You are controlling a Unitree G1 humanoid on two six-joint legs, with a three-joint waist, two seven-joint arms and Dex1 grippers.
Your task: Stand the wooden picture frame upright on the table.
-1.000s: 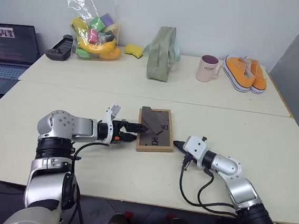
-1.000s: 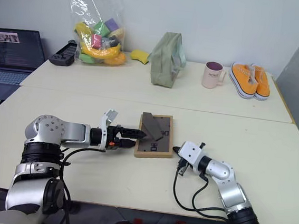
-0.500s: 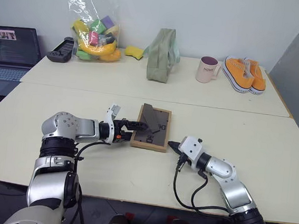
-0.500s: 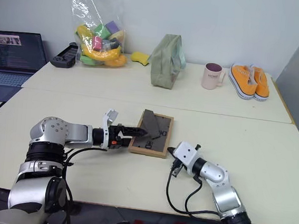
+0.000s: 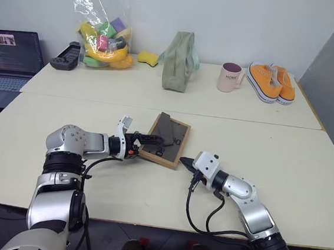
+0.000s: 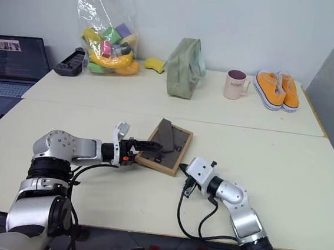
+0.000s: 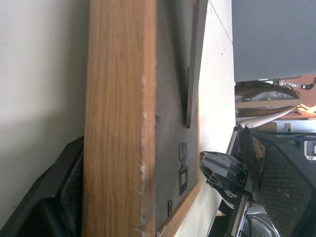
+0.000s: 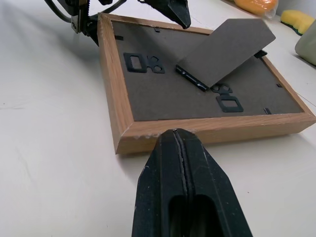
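Far half of the tabletop (image 5: 305,168) carries a toy bag (image 5: 104,30), green pouch (image 5: 178,61), mug (image 5: 229,76) and orange shoes (image 5: 270,82), all well apart from my work area. The wooden picture frame (image 5: 165,141) lies back-up mid-tabletop, skewed, light wood border, dark panel, stand flap (image 8: 224,49) folded out. My left tool (image 5: 148,140) straddles its left edge, fingers spread above and below; my right tool (image 5: 185,162) is pinched closed, tip at the near right corner, with bare tabletop all around.
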